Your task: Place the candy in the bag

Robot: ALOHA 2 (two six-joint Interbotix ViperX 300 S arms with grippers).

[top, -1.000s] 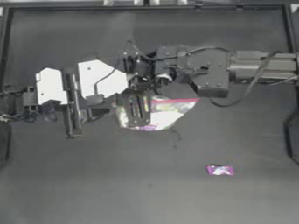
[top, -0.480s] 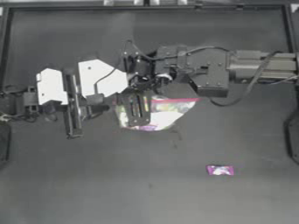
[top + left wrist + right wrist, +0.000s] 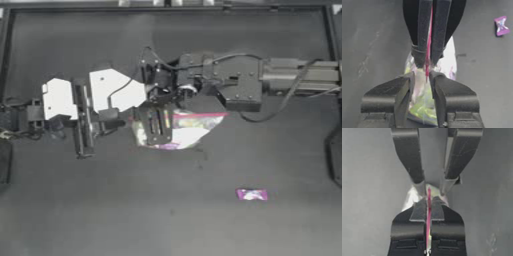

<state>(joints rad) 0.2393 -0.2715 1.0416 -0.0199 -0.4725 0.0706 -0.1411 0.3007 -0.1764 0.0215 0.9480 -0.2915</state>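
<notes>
Jaws of both grippers are at the bag's (image 3: 179,131) pink strip, each from its own side. On the wrist views the right gripper (image 3: 428,203) has the strip pinched flat between its pads, and the left gripper (image 3: 424,75) stands open around the same strip just beside it, the two nearly tip to tip. Both meet near the table's (image 3: 80,210) middle, a little toward the far edge. Candy (image 3: 252,194) lies alone toward the near right corner, well apart from the bag.
</notes>
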